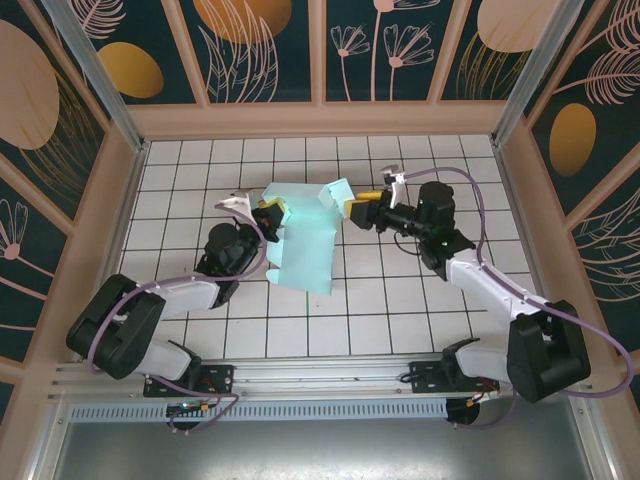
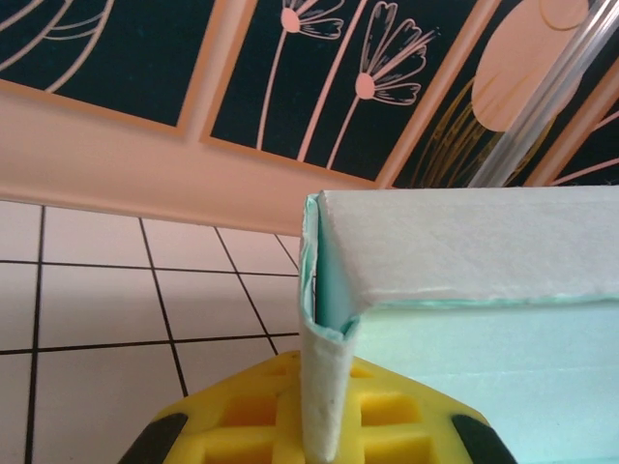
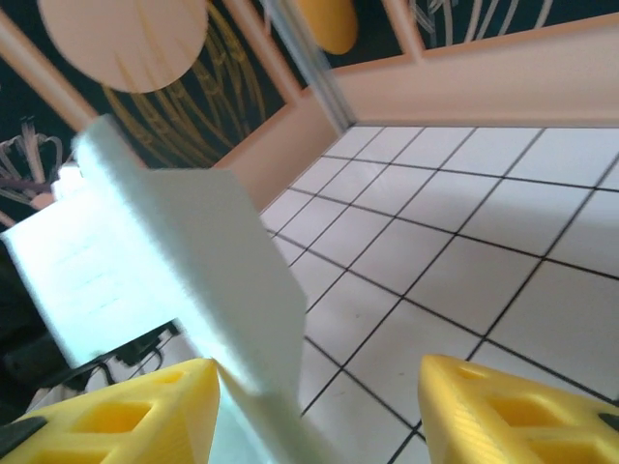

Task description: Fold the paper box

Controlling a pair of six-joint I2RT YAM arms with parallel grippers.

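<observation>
Paper box (image 1: 305,245), mint card partly folded, sits mid-frame in the top view between both arms. Left gripper (image 1: 266,214) is clamped tight on its left edge, card pinched between the yellow pads (image 2: 242,416). Right gripper (image 1: 350,208) is at the upper-right flap, jaws apart, flap against one pad only.

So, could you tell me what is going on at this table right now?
Two robot arms are working on the paper box, a pale mint card sheet, partly folded, on the white tiled table. The left gripper is shut on a flap at the sheet's left edge, pinching it between its yellow fingers. The right gripper is at the sheet's far right corner, its jaws apart with a raised flap between them. The box is not yet formed.
</observation>
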